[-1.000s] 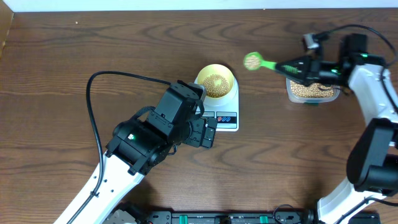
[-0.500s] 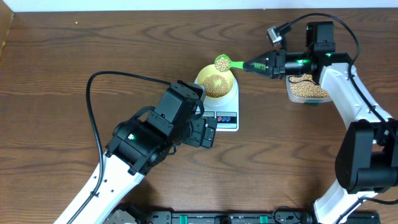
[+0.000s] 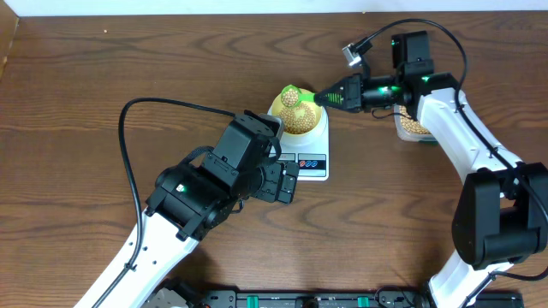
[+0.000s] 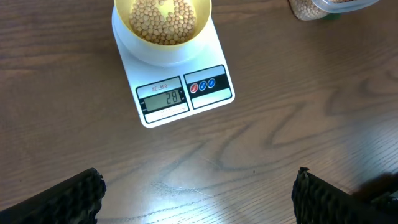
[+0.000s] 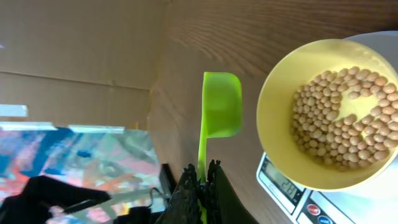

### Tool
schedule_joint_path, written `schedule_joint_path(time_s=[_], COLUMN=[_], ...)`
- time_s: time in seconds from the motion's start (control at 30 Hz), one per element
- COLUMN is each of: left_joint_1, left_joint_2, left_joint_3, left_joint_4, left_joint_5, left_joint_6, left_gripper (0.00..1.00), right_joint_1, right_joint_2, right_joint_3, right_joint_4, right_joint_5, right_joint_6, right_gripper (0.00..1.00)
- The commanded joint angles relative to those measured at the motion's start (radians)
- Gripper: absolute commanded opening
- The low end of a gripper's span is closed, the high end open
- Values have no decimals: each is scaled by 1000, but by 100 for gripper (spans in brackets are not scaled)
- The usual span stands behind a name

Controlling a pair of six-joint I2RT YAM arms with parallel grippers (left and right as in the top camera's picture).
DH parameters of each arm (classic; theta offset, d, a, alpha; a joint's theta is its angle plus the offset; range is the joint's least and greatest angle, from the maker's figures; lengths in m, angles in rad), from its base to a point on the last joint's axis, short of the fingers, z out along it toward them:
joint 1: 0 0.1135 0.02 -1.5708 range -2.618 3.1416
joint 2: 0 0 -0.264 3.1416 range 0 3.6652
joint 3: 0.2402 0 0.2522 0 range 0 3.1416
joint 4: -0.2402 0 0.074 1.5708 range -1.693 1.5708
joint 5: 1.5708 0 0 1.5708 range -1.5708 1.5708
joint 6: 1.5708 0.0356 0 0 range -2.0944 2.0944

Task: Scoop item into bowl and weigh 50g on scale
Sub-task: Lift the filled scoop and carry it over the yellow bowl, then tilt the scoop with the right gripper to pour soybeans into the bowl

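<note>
The pale yellow bowl (image 3: 298,115) sits on the white scale (image 3: 311,162) and holds a layer of beige beans (image 3: 298,118). In the left wrist view the bowl (image 4: 163,23) is at the top and the scale's display (image 4: 165,98) reads 28. My right gripper (image 3: 330,97) is shut on the handle of a green scoop (image 3: 295,96), whose cup is over the bowl's far rim. In the right wrist view the scoop (image 5: 219,112) is held level beside the bowl (image 5: 329,112). My left gripper (image 4: 199,196) is open and empty over bare table in front of the scale.
A clear plastic tub of beans (image 3: 409,125) stands to the right of the scale, partly under my right arm; its corner shows in the left wrist view (image 4: 326,7). My left arm's black cable (image 3: 128,162) loops over the table on the left.
My right gripper has carried the scoop leftward from near the tub to over the bowl's rim. The left arm has not moved.
</note>
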Motion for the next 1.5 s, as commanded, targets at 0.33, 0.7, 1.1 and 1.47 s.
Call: schedule_joint_path(time_s=[0.33, 0.7, 1.1, 1.47], left_joint_1=[3, 3, 3, 3], left_joint_2=[-3, -3, -3, -3], left_joint_3=[16, 16, 16, 16], left_joint_4=[-3, -3, -3, -3], left_joint_5=[-5, -5, -5, -5], left_joint_6=[1, 1, 1, 1], left_gripper=[98, 98, 98, 98], right_joint_1=[27, 60, 138, 198], right_joint_2=[8, 0, 0, -1], right_joint_3=[1, 85, 238, 280], right_joint_4=[-79, -201, -380, -470], right_joint_5=[220, 361, 575, 719], right_joint_6=[-163, -285, -413, -505], right_gripper=[1, 1, 1, 1])
